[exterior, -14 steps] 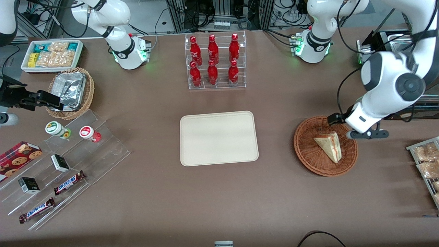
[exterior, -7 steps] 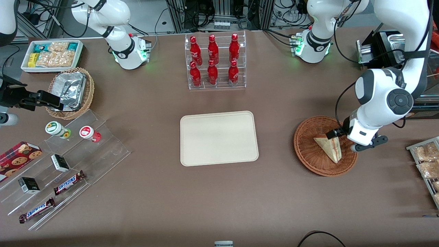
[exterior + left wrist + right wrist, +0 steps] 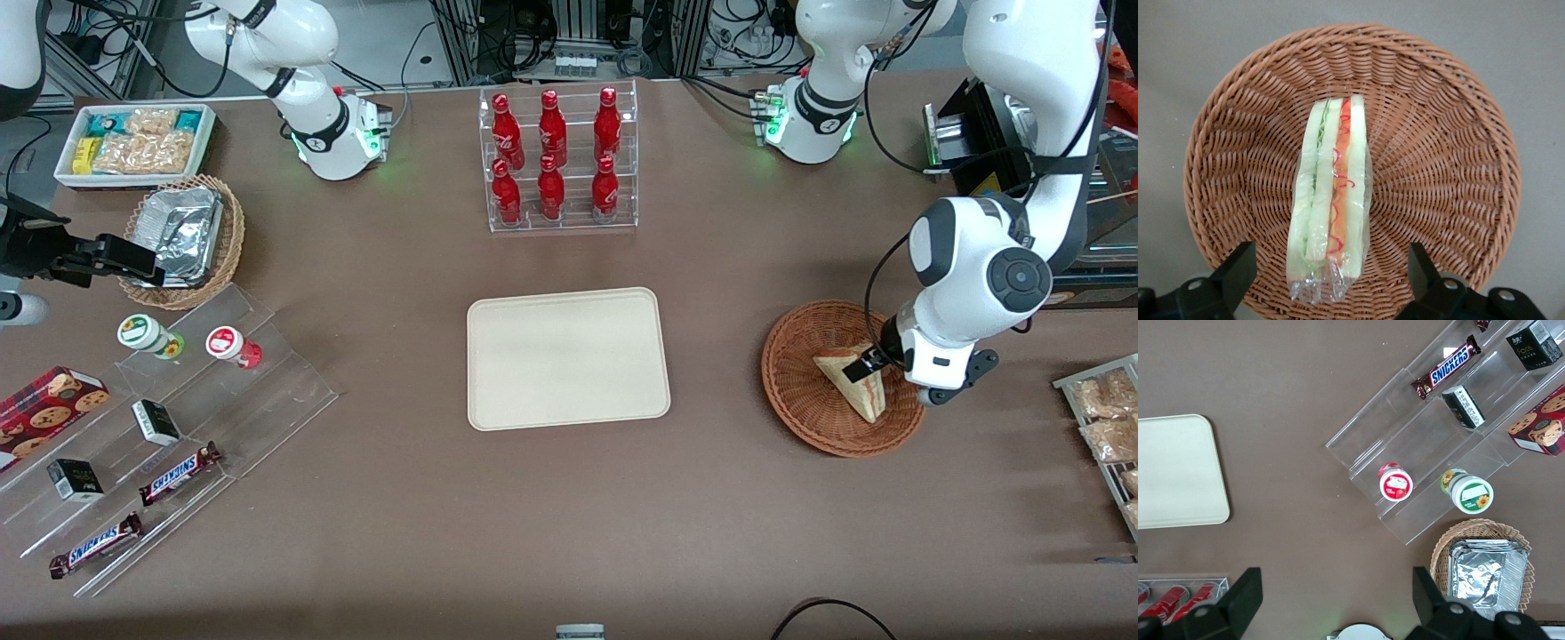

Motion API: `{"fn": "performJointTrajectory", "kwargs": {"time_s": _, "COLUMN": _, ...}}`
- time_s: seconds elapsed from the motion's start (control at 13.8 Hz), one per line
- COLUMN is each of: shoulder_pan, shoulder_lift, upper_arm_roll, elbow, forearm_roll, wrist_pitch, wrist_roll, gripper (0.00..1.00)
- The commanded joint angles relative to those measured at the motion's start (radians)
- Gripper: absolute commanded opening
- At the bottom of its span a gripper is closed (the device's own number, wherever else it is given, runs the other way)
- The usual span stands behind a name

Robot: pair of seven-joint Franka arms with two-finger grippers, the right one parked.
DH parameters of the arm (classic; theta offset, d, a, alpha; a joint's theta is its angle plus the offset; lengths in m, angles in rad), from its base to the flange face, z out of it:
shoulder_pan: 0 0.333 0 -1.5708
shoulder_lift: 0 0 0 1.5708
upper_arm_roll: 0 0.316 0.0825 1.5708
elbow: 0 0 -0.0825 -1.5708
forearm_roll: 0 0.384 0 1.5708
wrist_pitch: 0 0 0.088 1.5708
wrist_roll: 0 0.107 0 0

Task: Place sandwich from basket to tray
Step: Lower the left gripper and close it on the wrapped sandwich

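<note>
Gripper (image 3: 1328,280) over basket (image 3: 1458,167), jaws open wide. Sandwich (image 3: 1330,207) centred between fingers (image 3: 1238,273), long axis crossing closing line, not yet gripped.

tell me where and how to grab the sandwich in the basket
Grip the sandwich across its two flat bread faces, coming straight down from above: it stands on edge in the basket, filling edge up. The gripper hovers over it, jaws open, straddling its wrapped end.

Showing reddish-brown weave on basket (image 3: 1451,133), red, orange, green stripes in pale sandwich (image 3: 1331,200), cream tray (image 3: 567,357), black claw (image 3: 1331,283) above basket.
</note>
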Motion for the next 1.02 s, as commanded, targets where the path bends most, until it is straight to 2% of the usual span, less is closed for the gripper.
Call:
{"fn": "performJointTrajectory", "kwargs": {"time_s": 0.0, "shoulder_pan": 0.003, "shoulder_lift": 0.024, "upper_arm_roll": -0.003, "elbow": 0.000, "forearm_roll": 0.001, "wrist_pitch": 0.020, "wrist_roll": -0.021, "gripper": 1.00}}
{"fn": "performJointTrajectory", "kwargs": {"time_s": 0.29, "shoulder_pan": 0.003, "shoulder_lift": 0.060, "upper_arm_roll": -0.002, "elbow": -0.001, "forearm_roll": 0.001, "wrist_pitch": 0.040, "wrist_roll": -0.021, "gripper": 1.00}}
{"fn": "performJointTrajectory", "kwargs": {"time_s": 0.36, "shoulder_pan": 0.003, "shoulder_lift": 0.061, "upper_arm_roll": -0.002, "elbow": -0.001, "forearm_roll": 0.001, "wrist_pitch": 0.041, "wrist_roll": -0.021, "gripper": 0.95}}
{"fn": "performJointTrajectory", "kwargs": {"time_s": 0.44, "shoulder_pan": 0.003, "shoulder_lift": 0.061, "upper_arm_roll": -0.002, "elbow": -0.001, "forearm_roll": 0.000, "wrist_pitch": 0.041, "wrist_roll": -0.021, "gripper": 0.57}}
{"fn": "performJointTrajectory", "kwargs": {"time_s": 0.51, "shoulder_pan": 0.005, "shoulder_lift": 0.061, "upper_arm_roll": -0.002, "elbow": -0.001, "forearm_roll": 0.001, "wrist_pitch": 0.041, "wrist_roll": -0.021, "gripper": 0.06}}
{"fn": "performJointTrajectory", "kwargs": {"time_s": 0.58, "shoulder_pan": 0.003, "shoulder_lift": 0.060, "upper_arm_roll": -0.002, "elbow": -0.001, "forearm_roll": 0.003, "wrist_pitch": 0.037, "wrist_roll": -0.020, "gripper": 0.00}}
{"fn": "performJointTrajectory", "kwargs": {"time_s": 0.94, "shoulder_pan": 0.000, "shoulder_lift": -0.005, "upper_arm_roll": -0.002, "elbow": 0.008, "forearm_roll": 0.014, "wrist_pitch": -0.049, "wrist_roll": -0.005, "gripper": 0.00}}
